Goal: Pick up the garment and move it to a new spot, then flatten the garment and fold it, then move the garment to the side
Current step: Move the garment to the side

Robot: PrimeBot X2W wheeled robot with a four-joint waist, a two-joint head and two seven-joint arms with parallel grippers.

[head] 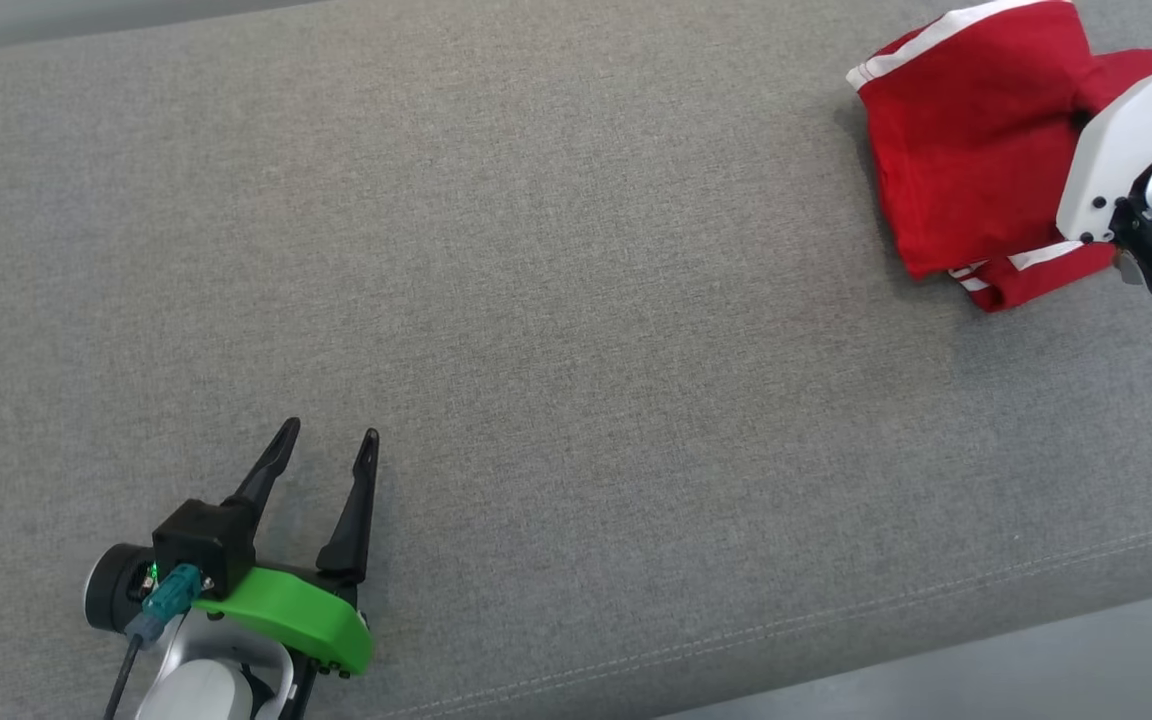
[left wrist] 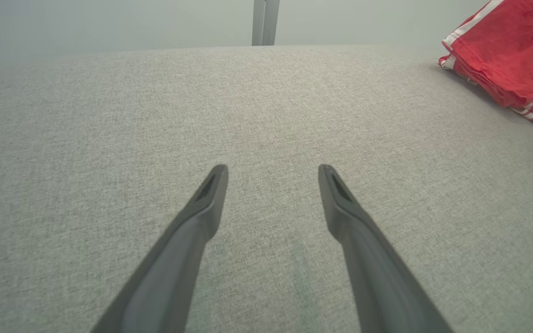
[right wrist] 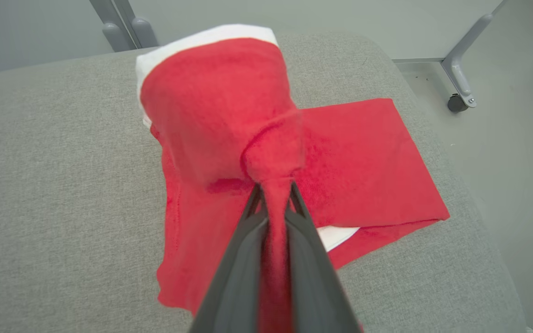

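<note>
The garment (head: 966, 150) is red with white stripes and lies bunched at the far right of the grey cushion (head: 556, 330). In the right wrist view my right gripper (right wrist: 273, 189) is shut on a pinched fold of the red garment (right wrist: 229, 111), which rises in a hump above the rest of the cloth. In the head view the right arm's white forearm (head: 1136, 140) covers the garment's right edge. My left gripper (head: 328, 436) rests open at the lower left, nothing between its fingers, far from the garment. The left wrist view shows the left gripper (left wrist: 272, 173) and the garment (left wrist: 511, 51) at its upper right.
The cushion's stitched front edge (head: 836, 610) runs along the lower right, with grey floor (head: 986, 670) beyond it. A metal frame leg with a caster (right wrist: 458, 88) stands off the cushion's corner, and further frame legs (right wrist: 118, 27) stand behind it.
</note>
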